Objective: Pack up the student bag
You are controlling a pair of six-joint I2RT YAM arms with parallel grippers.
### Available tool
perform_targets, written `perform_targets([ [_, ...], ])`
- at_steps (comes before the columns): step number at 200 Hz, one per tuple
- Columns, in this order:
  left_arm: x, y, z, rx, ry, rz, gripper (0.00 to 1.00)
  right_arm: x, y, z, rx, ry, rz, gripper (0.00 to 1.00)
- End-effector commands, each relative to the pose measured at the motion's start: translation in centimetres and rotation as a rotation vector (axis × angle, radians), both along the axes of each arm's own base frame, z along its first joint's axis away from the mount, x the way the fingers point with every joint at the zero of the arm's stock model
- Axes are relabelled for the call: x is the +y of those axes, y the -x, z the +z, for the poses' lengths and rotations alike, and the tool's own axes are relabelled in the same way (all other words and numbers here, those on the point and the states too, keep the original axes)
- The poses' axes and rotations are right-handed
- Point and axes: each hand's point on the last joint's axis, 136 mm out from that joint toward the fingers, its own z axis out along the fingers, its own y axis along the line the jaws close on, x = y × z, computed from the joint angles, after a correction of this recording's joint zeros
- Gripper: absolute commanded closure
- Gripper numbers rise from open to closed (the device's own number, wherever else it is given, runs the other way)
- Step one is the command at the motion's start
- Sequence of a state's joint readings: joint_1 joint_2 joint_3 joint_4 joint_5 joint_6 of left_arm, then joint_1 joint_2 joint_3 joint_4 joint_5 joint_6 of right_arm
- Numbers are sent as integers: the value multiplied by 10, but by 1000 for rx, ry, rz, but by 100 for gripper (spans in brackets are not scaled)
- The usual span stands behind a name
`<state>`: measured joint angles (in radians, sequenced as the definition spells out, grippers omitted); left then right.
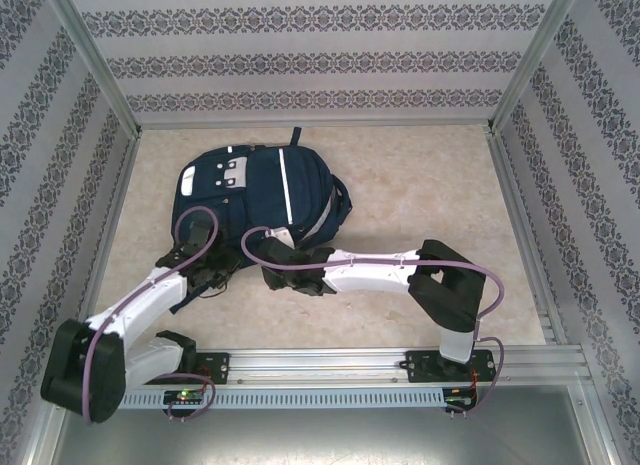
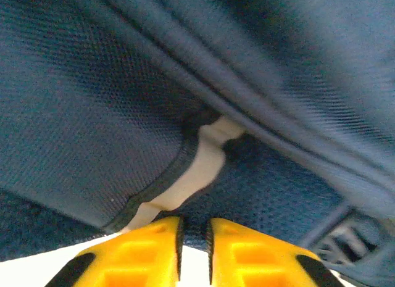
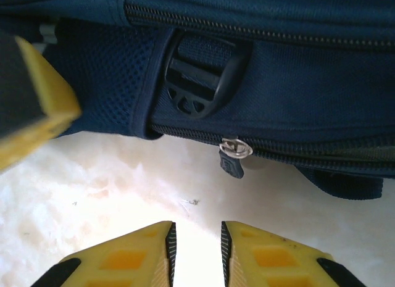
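The student bag [image 1: 255, 190] lies flat on the table [image 1: 430, 195], left of the middle and nearer the far wall than the arm bases. Both hands sit low at its near edge: the left hand [image 1: 205, 272] at the near left corner, the right hand [image 1: 272, 257] just to its right. Ahead of the right hand [image 3: 197, 234], a zip puller [image 3: 233, 156] hangs over the table, with a buckle [image 3: 199, 80] behind it on the bag's side. The left hand [image 2: 194, 228] is close against the bag's fabric.

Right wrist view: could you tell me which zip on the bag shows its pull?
The lower zip, nearest the table: a silver pull hangs from it. The upper zip shows teeth alone.
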<state>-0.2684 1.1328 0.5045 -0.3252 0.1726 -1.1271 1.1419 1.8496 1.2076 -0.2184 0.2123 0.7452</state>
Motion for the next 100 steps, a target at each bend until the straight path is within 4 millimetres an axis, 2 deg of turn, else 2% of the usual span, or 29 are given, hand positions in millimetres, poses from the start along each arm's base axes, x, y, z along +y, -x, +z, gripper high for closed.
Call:
perform_targets([
  [1,-8,-9,-10,-29,16,-58,84,-6,-7,-2,-12,44,-72,73],
  [31,-12,-11,-20,-5,38,-55,86,-10,-12,-11,-28,95,-101,74],
  [100,-11,-11,-16,-1,24,-63,85,-12,-29,-28,-137,304,-154,68],
])
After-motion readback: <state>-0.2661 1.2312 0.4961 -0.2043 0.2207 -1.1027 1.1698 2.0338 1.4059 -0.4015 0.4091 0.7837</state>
